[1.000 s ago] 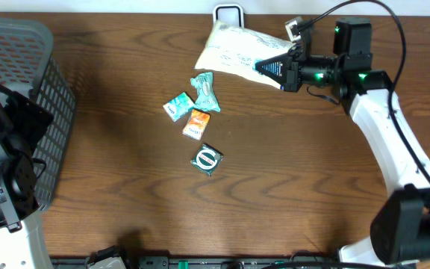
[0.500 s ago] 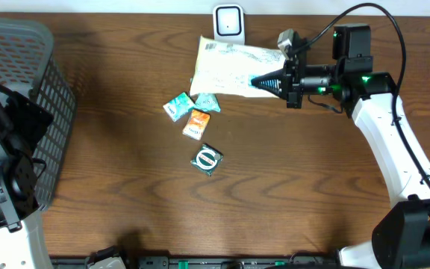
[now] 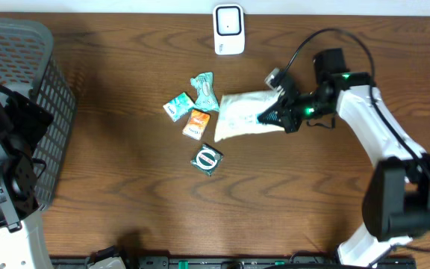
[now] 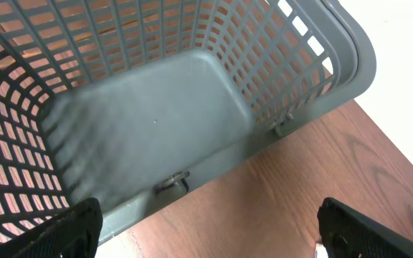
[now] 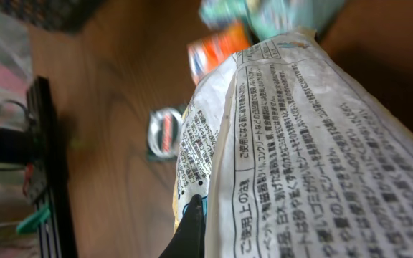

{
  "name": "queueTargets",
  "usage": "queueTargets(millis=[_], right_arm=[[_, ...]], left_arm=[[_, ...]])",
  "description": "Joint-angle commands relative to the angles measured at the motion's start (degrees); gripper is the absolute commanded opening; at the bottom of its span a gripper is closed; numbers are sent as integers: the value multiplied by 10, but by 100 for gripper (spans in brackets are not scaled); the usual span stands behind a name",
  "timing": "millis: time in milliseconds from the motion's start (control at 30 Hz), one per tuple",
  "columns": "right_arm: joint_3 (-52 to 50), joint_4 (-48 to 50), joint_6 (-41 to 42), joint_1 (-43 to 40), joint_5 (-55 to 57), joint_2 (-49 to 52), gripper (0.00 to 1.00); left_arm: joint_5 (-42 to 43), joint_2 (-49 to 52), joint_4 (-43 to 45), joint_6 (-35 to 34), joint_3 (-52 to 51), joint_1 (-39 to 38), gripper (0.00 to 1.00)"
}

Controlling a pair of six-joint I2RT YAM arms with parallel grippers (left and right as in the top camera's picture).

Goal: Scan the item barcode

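Overhead and wrist views, read left to right. Grey basket [image 3: 21, 82] at the table's [image 3: 125, 202] left edge; the left gripper [image 4: 214, 229] hangs above its rim with jaws spread wide and nothing between them.

Centre: four small items in a loose cluster; teal packet [image 3: 178, 105], orange packet [image 3: 195, 123], pale green wrapper [image 3: 205, 91] and, slightly apart towards the near edge, a round-labelled packet [image 3: 207, 158].

Far edge: the scanner [image 3: 228, 30], standing well apart from everything else.

Right of centre: the white bag [image 3: 245, 118], the item to be scanned, lying low just beside the cluster, its left end nearly against the orange packet; whether it rests on the wood cannot be told. The right gripper [image 3: 275, 116] is pinched shut on the bag's right edge; the right wrist view shows printed text on the bag, but no barcode can be made out.

Hazards, as judged:
- a limp bag held by one edge may sag, fold or slip from the pinch when carried;
- a sweep towards the scanner may drag the neighbouring packets;
- the code may face away from the scanner window, since its position is unknown.
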Motion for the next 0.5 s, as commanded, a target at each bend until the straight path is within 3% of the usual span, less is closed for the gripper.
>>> queueTargets(millis=[0,33,133,167,200,400,467], right_arm=[[0,10,-49,-2,2,31,1],[0,16,-47,-3,12,37,1],[0,31,27,-9,54,49,42],[0,39,85,-14,70,49,92],[1,45,115,-16,72,49,99],[1,108,229,-18,78,50,99],[0,140,298,-17,140,54,99]], left_arm=[[-3,0,-2,-5,1,2,95],[-3,0,-2,-5,1,2,95],[-3,0,-2,-5,1,2,95],[-3,0,-2,-5,1,2,95],[-3,0,-2,-5,1,2,95],[-3,0,-2,-5,1,2,95],[-3,0,-2,-5,1,2,95]])
